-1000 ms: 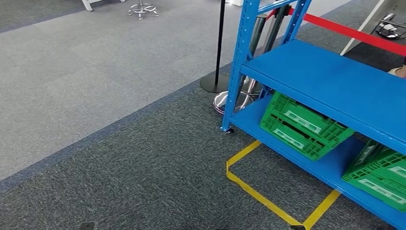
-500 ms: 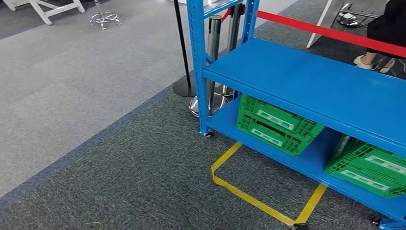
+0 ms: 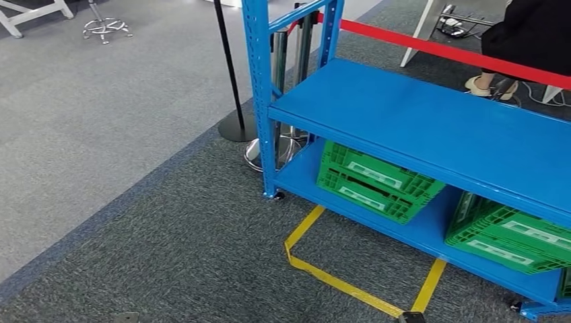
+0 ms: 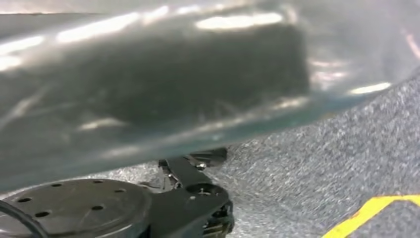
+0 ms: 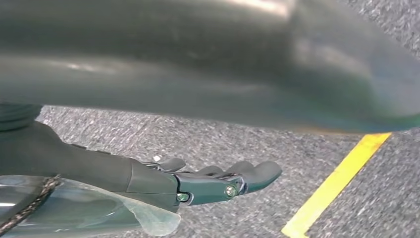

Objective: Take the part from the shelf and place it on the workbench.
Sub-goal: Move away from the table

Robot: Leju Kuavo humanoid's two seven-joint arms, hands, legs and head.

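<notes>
A blue metal shelf [image 3: 431, 128] stands ahead and to the right in the head view. Its middle board is bare, and I see no loose part on it. On the lower board [image 3: 421, 235] lie stacked green crates [image 3: 377, 180] [image 3: 512, 232]. My right hand [image 5: 213, 181] hangs over the grey carpet with its fingers stretched out, and it holds nothing. A dark piece of my left hand [image 4: 198, 198] hangs above the carpet; how its fingers lie is hidden.
Yellow tape [image 3: 337, 282] marks a box on the carpet before the shelf. A red barrier belt [image 3: 438, 50] runs behind it, with a black stanchion base [image 3: 237, 126] at the shelf's left post. A person in black [image 3: 532, 33] sits at the far right.
The whole picture has shifted left, so the camera has turned right. The shelf now fills more of the view, and the person in black has come in.
</notes>
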